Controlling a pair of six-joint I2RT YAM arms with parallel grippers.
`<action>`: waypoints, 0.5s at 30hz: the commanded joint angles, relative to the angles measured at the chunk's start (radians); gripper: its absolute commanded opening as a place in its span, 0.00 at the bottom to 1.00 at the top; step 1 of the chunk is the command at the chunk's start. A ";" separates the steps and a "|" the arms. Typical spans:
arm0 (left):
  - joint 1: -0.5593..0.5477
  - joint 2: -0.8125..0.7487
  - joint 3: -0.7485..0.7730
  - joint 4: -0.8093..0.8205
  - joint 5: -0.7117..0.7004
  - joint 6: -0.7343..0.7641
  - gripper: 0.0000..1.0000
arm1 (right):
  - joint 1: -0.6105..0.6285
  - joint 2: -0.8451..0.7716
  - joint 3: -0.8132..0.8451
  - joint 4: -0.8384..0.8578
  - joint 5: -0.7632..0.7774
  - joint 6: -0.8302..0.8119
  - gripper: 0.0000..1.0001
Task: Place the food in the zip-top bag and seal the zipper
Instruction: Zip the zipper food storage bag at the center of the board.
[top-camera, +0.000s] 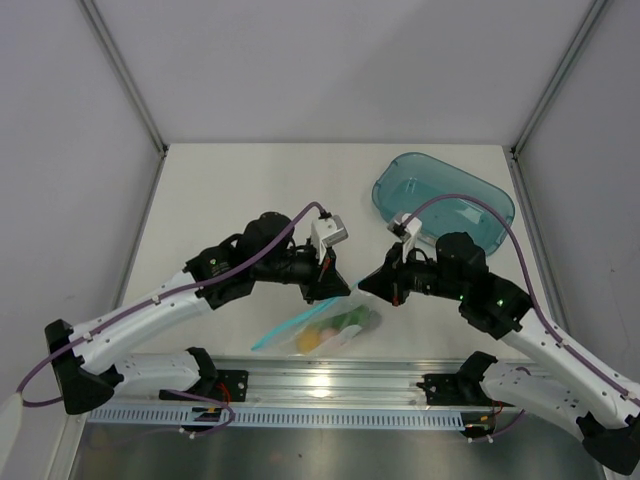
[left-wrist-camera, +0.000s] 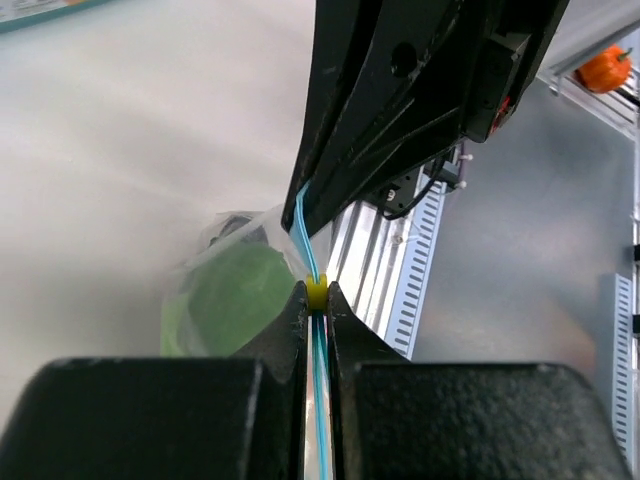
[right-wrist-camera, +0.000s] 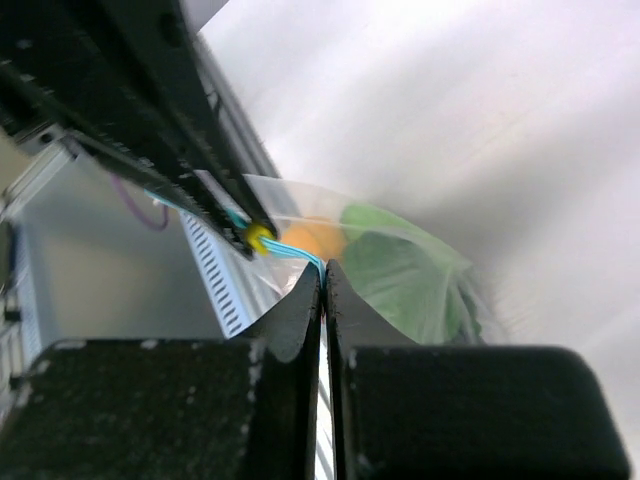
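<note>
The zip-top bag (top-camera: 322, 328) hangs clear and crinkly between both arms near the table's front edge. The food shows through it: green pieces (left-wrist-camera: 235, 295) (right-wrist-camera: 405, 270) and a yellow-orange fruit (right-wrist-camera: 312, 240). My left gripper (left-wrist-camera: 316, 290) is shut on the light-blue zipper (left-wrist-camera: 308, 238), with a small yellow slider (left-wrist-camera: 316, 293) right at its fingertips. My right gripper (right-wrist-camera: 323, 268) is shut on the same zipper (right-wrist-camera: 295, 256), a short way from the slider (right-wrist-camera: 257, 237). In the top view the left gripper (top-camera: 331, 287) and the right gripper (top-camera: 378, 286) stand close together above the bag.
A translucent teal tub (top-camera: 445, 198) stands at the back right of the table. The metal rail with slotted cable duct (left-wrist-camera: 415, 260) runs along the near edge under the bag. An orange toy (left-wrist-camera: 608, 66) lies off the table beyond the rail.
</note>
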 joint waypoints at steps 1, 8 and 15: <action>-0.010 -0.018 0.086 -0.134 -0.031 0.014 0.01 | -0.010 -0.025 -0.016 0.058 0.249 0.046 0.00; -0.010 -0.048 0.114 -0.195 -0.088 0.046 0.01 | -0.029 -0.054 -0.050 0.049 0.301 0.087 0.00; -0.010 -0.071 0.105 -0.231 -0.140 0.063 0.00 | -0.044 -0.064 -0.073 0.057 0.243 0.079 0.00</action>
